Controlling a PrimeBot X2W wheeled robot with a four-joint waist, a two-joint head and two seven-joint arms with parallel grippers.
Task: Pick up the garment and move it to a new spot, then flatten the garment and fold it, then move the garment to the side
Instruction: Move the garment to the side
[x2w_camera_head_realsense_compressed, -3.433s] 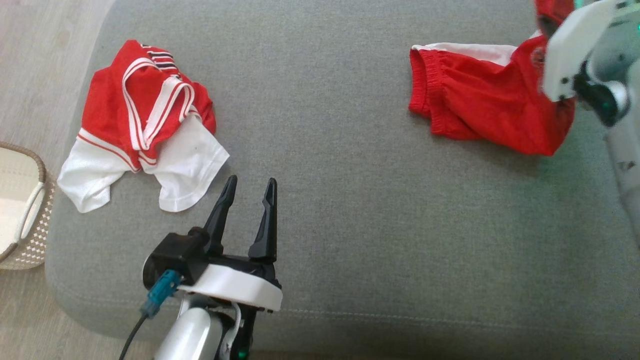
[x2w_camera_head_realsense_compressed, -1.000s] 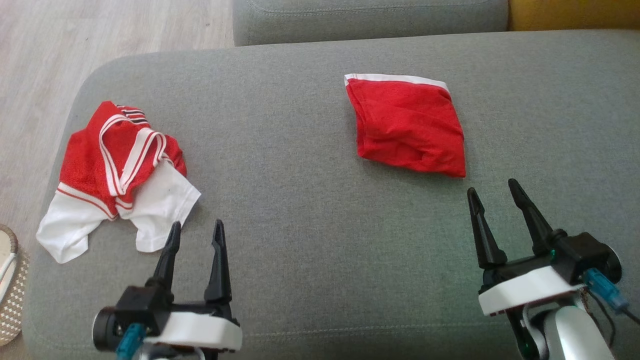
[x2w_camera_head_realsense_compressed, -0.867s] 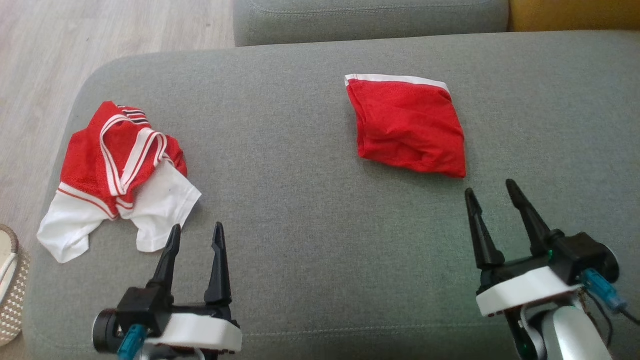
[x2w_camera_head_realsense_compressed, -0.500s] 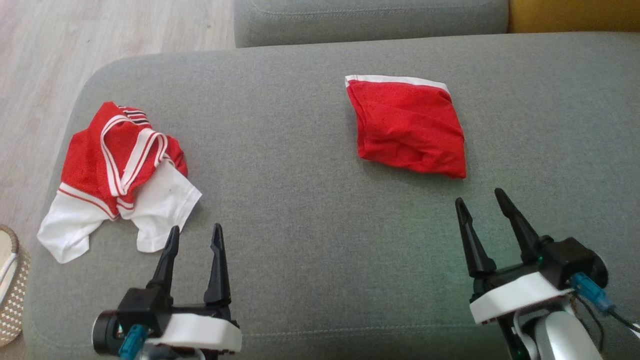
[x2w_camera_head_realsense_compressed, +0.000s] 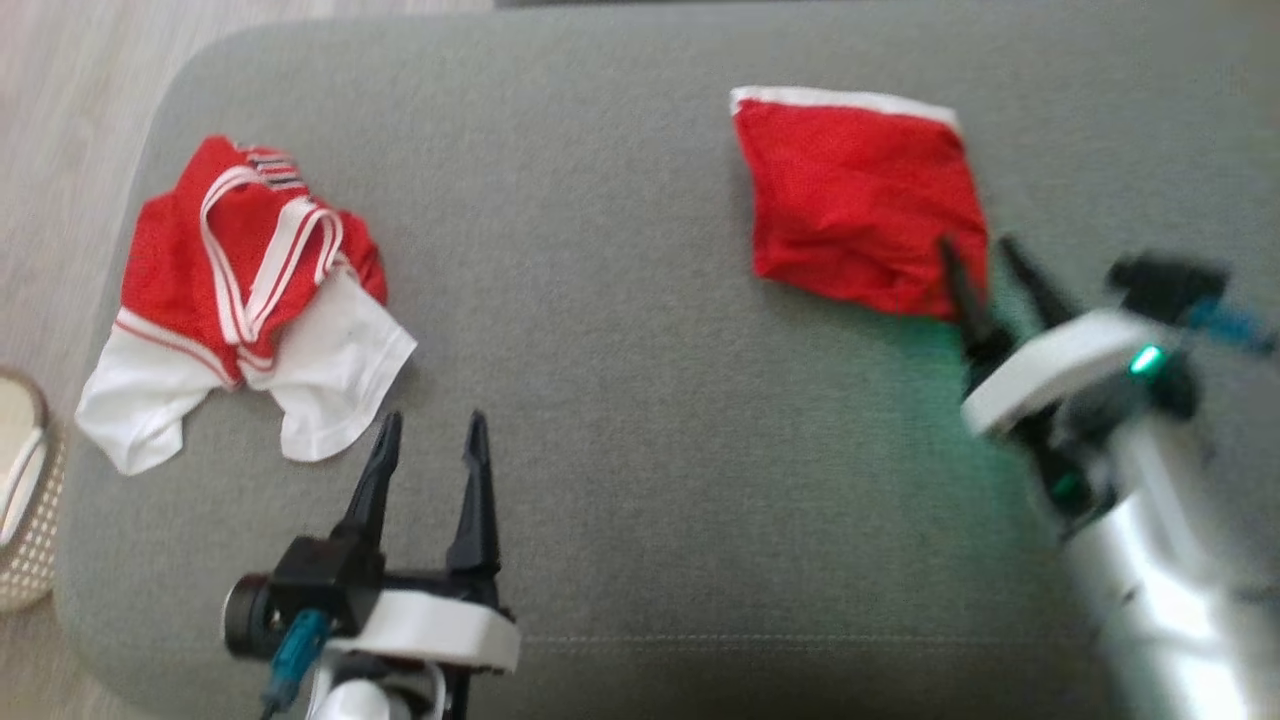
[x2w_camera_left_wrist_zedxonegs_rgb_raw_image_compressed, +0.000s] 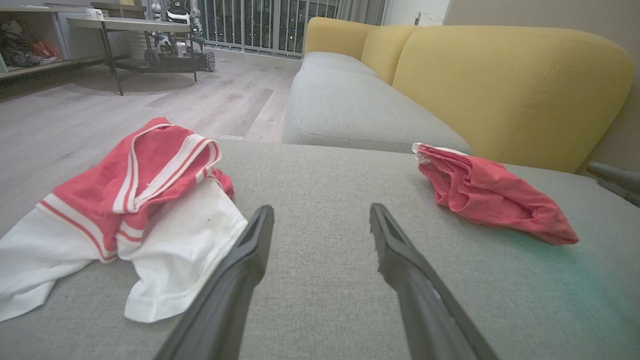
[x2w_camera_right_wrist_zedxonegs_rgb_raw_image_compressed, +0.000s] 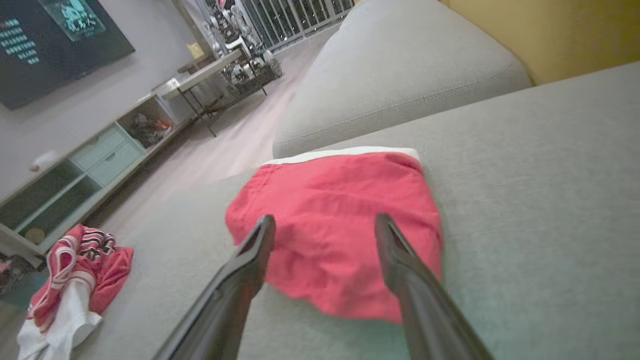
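Two garments lie on the grey sofa cushion (x2w_camera_head_realsense_compressed: 620, 400). A crumpled red-and-white garment (x2w_camera_head_realsense_compressed: 250, 290) is at the left, and a folded red garment (x2w_camera_head_realsense_compressed: 860, 195) with a white edge is at the upper right. My left gripper (x2w_camera_head_realsense_compressed: 433, 420) stands open just right of the crumpled garment's white hem, holding nothing. In the left wrist view the left gripper (x2w_camera_left_wrist_zedxonegs_rgb_raw_image_compressed: 321, 210) points between the crumpled garment (x2w_camera_left_wrist_zedxonegs_rgb_raw_image_compressed: 150, 170) and the folded red garment (x2w_camera_left_wrist_zedxonegs_rgb_raw_image_compressed: 490, 195). My right gripper (x2w_camera_head_realsense_compressed: 975, 245), blurred, is open at the red garment's near right corner. In the right wrist view the right gripper (x2w_camera_right_wrist_zedxonegs_rgb_raw_image_compressed: 325, 219) hovers over the red garment (x2w_camera_right_wrist_zedxonegs_rgb_raw_image_compressed: 330, 190).
A woven basket (x2w_camera_head_realsense_compressed: 25, 500) stands on the floor past the cushion's left edge. A second grey cushion (x2w_camera_right_wrist_zedxonegs_rgb_raw_image_compressed: 400, 65) and a yellow backrest (x2w_camera_left_wrist_zedxonegs_rgb_raw_image_compressed: 500, 75) lie beyond the red garment. Bare cushion stretches between the two garments.
The head camera has tilted, shifting the whole picture. My right gripper has swung forward from the cushion's front to the folded red garment's near corner. The left gripper has barely moved.
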